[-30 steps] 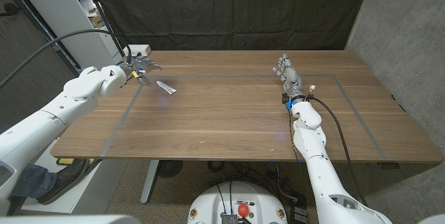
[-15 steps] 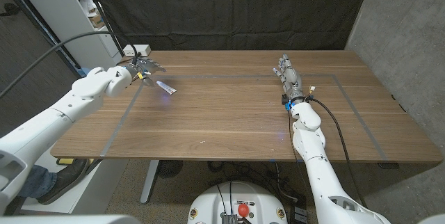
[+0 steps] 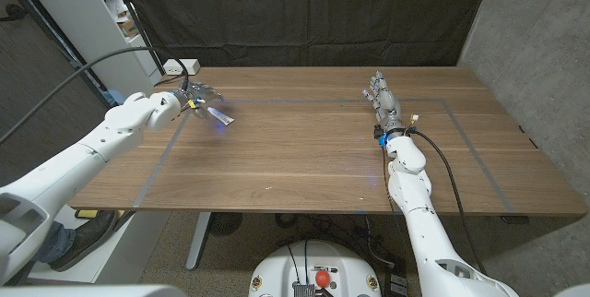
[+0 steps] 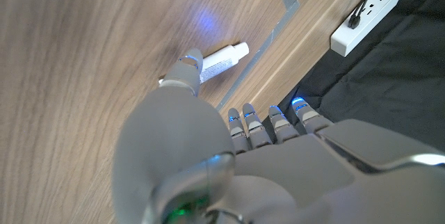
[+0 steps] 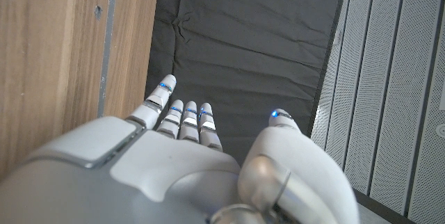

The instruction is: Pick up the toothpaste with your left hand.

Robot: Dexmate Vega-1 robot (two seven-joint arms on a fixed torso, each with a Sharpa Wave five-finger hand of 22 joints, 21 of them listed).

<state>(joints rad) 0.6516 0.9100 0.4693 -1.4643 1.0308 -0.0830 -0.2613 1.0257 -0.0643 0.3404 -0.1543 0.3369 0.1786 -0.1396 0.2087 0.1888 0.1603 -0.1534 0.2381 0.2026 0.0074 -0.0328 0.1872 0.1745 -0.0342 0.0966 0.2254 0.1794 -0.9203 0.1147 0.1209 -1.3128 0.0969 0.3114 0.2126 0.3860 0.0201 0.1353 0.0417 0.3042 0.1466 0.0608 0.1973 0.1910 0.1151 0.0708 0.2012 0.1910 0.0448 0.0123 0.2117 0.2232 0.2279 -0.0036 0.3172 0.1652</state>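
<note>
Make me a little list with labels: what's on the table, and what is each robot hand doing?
table: wooden table with grey tape lines
toothpaste: small white toothpaste tube lying on the table, left side
left hand: left hand open, fingers spread right over the tube, not holding it
right hand: right hand open, holding nothing, fingers straight
also there: white power strip at the back left edge

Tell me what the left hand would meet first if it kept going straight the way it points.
Most likely the toothpaste. The left hand reaches toward it with fingers spread, and in the wrist view one fingertip sits right at the tube. Whether it touches yet is unclear.
</note>
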